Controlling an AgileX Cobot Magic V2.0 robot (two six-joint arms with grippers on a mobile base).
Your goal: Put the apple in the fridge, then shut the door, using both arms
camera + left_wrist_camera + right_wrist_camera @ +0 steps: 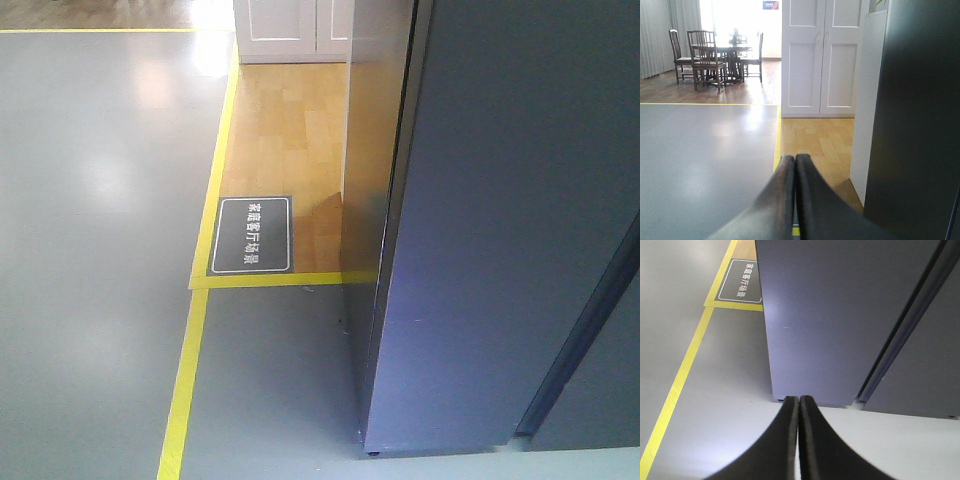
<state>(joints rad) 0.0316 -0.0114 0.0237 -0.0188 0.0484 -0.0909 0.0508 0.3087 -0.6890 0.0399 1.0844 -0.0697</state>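
Pretty much all the open room is on the left: the grey floor [90,250] has nothing on it, so a claw could swing through there no problem. Straight ahead on the right the fridge [500,220] is a flat dark wall, and its door [830,315] sits flush with only a thin dark seam [900,330] beside it, way too narrow for anything to slip into. Between the fridge side and the yellow tape line [185,385] there's a strip of wood floor [290,140], which ends at white cabinet doors [820,55]. Chairs and a dining table [725,50] stand well back at far left.
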